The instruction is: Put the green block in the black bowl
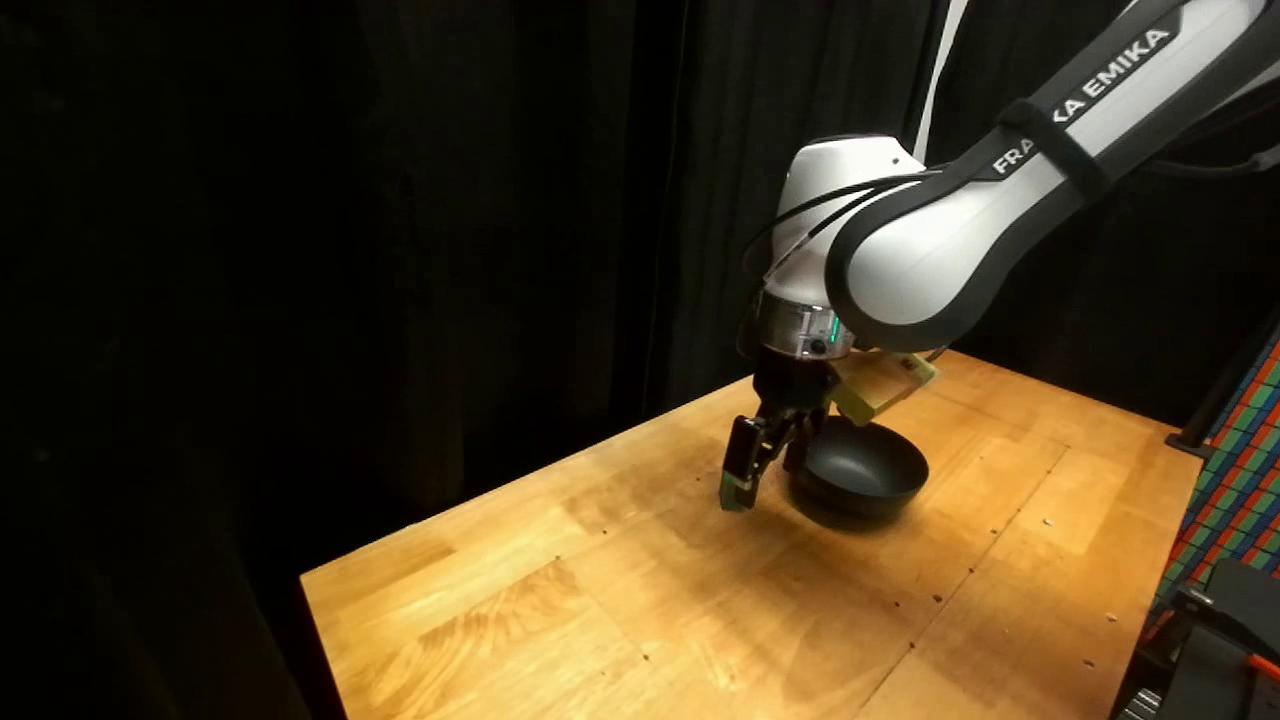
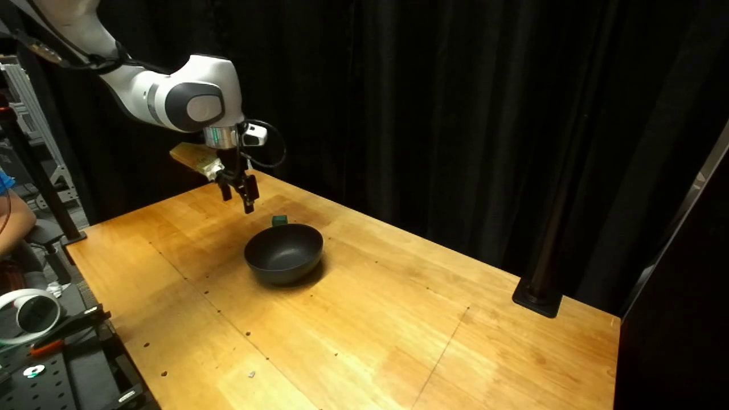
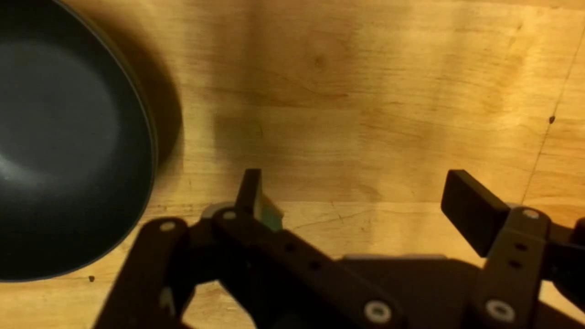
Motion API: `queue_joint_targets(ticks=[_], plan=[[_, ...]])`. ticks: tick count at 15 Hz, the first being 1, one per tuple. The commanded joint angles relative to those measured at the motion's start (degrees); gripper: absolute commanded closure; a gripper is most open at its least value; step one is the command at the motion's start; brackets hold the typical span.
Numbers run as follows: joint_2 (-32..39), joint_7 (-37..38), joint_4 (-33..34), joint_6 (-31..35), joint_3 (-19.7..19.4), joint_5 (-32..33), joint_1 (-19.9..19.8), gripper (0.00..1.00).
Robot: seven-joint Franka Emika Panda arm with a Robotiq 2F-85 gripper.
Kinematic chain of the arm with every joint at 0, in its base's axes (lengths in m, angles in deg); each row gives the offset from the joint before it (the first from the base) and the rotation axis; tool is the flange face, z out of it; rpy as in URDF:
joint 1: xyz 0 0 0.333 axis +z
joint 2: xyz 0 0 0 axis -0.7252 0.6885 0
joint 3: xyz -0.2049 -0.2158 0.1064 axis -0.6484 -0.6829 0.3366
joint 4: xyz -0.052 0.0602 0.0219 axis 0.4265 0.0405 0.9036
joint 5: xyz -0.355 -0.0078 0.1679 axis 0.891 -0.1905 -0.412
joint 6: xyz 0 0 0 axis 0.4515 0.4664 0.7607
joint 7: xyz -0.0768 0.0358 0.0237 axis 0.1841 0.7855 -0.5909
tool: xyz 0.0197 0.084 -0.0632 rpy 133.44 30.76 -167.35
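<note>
The green block (image 2: 279,220) is a small dark green cube on the table, just beyond the bowl's rim in an exterior view. In an exterior view the block (image 1: 735,497) shows at the lower end of a finger, which partly hides it. In the wrist view the block (image 3: 273,218) is mostly hidden behind the left finger. The black bowl (image 1: 868,465) stands upright beside it, also in an exterior view (image 2: 283,254) and cut off at the left in the wrist view (image 3: 55,119). My gripper (image 3: 356,192) is open and empty above the table; it shows in both exterior views (image 1: 768,465) (image 2: 238,200).
The wooden table (image 2: 387,319) carries a black post base (image 2: 537,297) near its far edge. Dark curtains hang behind the table. A cart with tools (image 2: 68,364) stands alongside, and a person's arm (image 2: 20,219) shows at the left edge.
</note>
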Motion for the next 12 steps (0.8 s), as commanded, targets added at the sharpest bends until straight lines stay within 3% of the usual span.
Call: queue_joint_targets(ticks=[1,12], plan=[[4.6,1.9,5.7,1.7,-1.6,1.2,1.6,0.0],[15.0,3.8,19.1,-1.7,-5.5,0.0,1.0,0.0]])
